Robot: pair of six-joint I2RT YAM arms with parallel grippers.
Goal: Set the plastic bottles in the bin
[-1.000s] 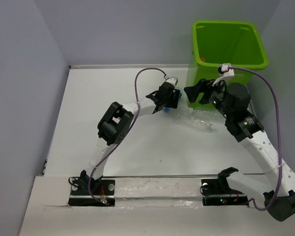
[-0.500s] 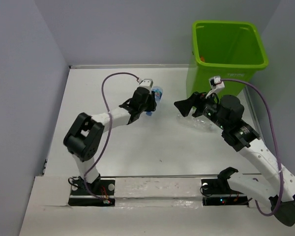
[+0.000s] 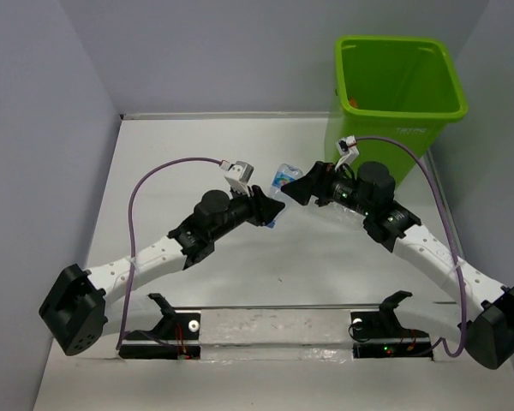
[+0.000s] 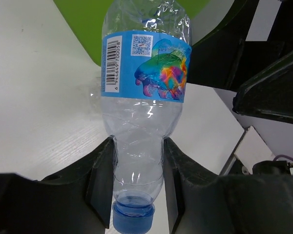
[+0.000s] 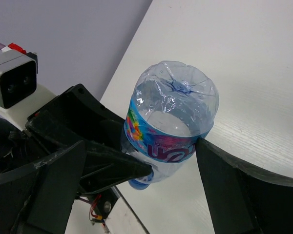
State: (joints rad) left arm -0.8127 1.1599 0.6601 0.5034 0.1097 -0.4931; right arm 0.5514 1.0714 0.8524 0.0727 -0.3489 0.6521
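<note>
Your left gripper (image 4: 139, 175) is clamped on the neck of the clear bottle (image 4: 144, 97), mid-table (image 3: 240, 274) between the two arms. The bottle's long axis runs from the blue cap (image 4: 133, 217) at your left wrist out toward the bin (image 3: 411, 114), base end leading. The right gripper (image 5: 161, 165) sits between bottle and bin, jaws wide apart, flanking the bottle's base. Can't tell if they touch it.
</note>
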